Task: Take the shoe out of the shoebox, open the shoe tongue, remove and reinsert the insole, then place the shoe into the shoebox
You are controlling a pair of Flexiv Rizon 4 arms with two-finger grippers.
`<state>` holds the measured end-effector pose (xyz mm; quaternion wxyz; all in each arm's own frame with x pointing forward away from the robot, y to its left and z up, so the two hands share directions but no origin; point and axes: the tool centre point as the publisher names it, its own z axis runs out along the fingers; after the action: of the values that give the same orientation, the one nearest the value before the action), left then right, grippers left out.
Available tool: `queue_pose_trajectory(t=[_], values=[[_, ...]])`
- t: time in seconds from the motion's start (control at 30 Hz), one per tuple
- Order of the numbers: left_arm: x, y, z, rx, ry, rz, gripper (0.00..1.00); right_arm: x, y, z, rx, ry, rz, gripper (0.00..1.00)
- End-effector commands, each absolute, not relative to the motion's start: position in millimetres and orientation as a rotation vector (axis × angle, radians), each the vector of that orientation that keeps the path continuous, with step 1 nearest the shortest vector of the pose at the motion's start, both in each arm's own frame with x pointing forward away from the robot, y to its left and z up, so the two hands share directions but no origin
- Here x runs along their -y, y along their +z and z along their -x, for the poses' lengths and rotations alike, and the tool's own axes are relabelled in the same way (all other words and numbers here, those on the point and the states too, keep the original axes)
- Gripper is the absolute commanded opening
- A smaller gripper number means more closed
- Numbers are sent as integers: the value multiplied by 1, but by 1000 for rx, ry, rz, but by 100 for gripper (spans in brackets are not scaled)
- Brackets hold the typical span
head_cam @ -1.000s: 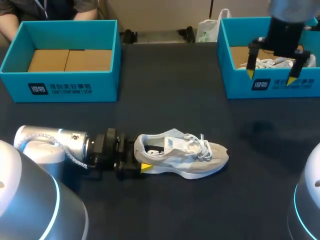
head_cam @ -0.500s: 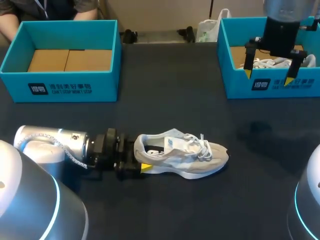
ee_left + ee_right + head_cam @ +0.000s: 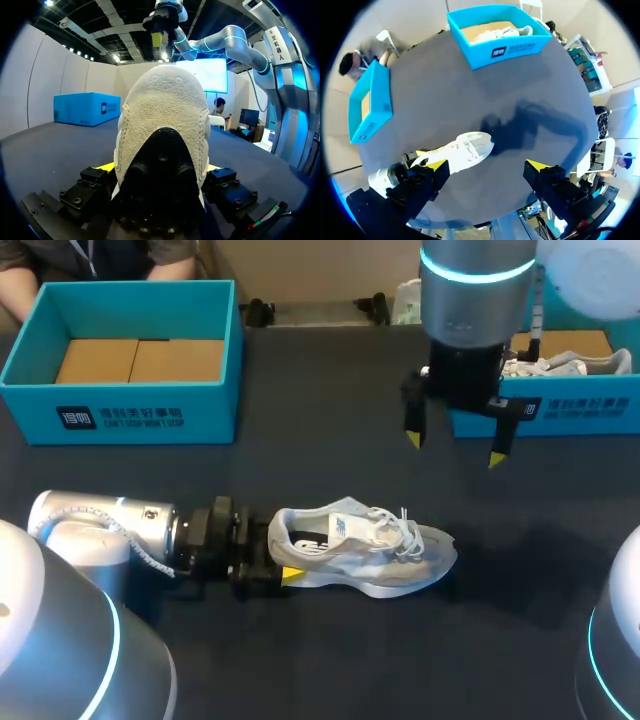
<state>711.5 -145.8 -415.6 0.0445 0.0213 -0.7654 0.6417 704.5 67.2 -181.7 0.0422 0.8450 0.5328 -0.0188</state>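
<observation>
Shoe (image 3: 365, 545) stands on its sole on the worktop (image 3: 330, 440), toe toward the right. Left tool (image 3: 279, 558) grips its heel from both sides. Right tool (image 3: 454, 449), fingers spread wide, hangs above the worktop beside the right shoebox (image 3: 560, 408).

Light falls evenly from overhead, bright enough to show everything on the dark table (image 3: 330, 390), and the matte top gives back almost no glare. A soft, broad shadow (image 3: 535, 122) of the right arm (image 3: 470, 310) lies beside the toe of the shoe (image 3: 365, 545), towards the table's right edge. The pale shoe looks bright against the dark top. The left arm (image 3: 95, 525) has a mild sheen on its silver casing, and cyan rings glow on both arms.
</observation>
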Motion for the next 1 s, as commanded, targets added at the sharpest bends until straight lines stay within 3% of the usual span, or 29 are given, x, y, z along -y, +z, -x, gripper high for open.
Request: queue_pose_trajectory(t=[0.03, 0.3, 0.6, 1.0], values=[[146, -415, -710, 2342, 1962, -70, 0, -75, -185, -701, -1557, -59, -2622, 100], [146, -415, -710, 2342, 1962, -70, 0, -75, -185, -701, -1557, -59, -2622, 100], [146, -415, -710, 2342, 1962, -70, 0, -161, -193, -676, -1485, -46, -2565, 100], [146, -415, -710, 2342, 1962, -70, 0, -213, -218, -659, -1498, -109, -2634, 100]])
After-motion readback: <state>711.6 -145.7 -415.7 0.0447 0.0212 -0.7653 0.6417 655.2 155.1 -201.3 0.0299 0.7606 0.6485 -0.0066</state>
